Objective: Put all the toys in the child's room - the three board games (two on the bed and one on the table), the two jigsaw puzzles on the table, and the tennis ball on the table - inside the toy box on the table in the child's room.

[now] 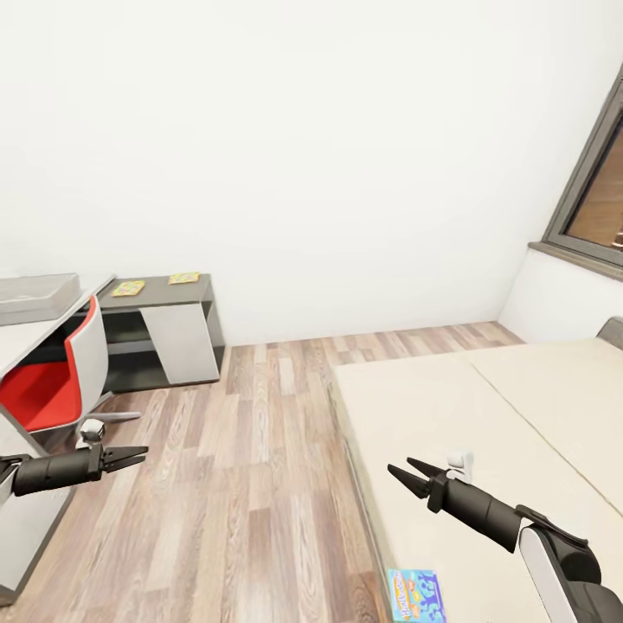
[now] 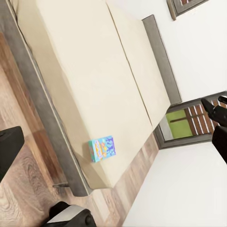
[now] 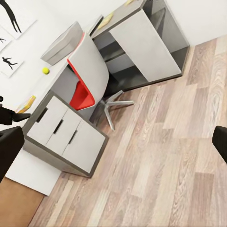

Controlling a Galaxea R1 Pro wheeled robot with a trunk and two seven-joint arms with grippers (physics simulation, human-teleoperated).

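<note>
A blue board game [image 1: 417, 595] lies flat near the foot corner of the bed [image 1: 484, 407]; the left wrist view shows the same board game [image 2: 102, 148] by the mattress edge. My right gripper [image 1: 400, 467] hovers open over the bed, short of that box. Open and holding nothing, my left gripper [image 1: 143, 454] hangs over the wood floor beside the table [image 1: 16, 339]. The grey toy box [image 1: 35, 294] stands on the table. In the right wrist view the toy box [image 3: 61, 42], the tennis ball [image 3: 46, 70] and a flat yellow box [image 3: 26, 104] sit on the table.
A red and white swivel chair [image 1: 52, 381] is tucked at the table. A low dark cabinet [image 1: 164, 337] against the wall carries two small flat printed boxes [image 1: 128, 288]. Wood floor [image 1: 260, 450] runs between table and bed. A grey-framed window [image 1: 597, 190] is at the right.
</note>
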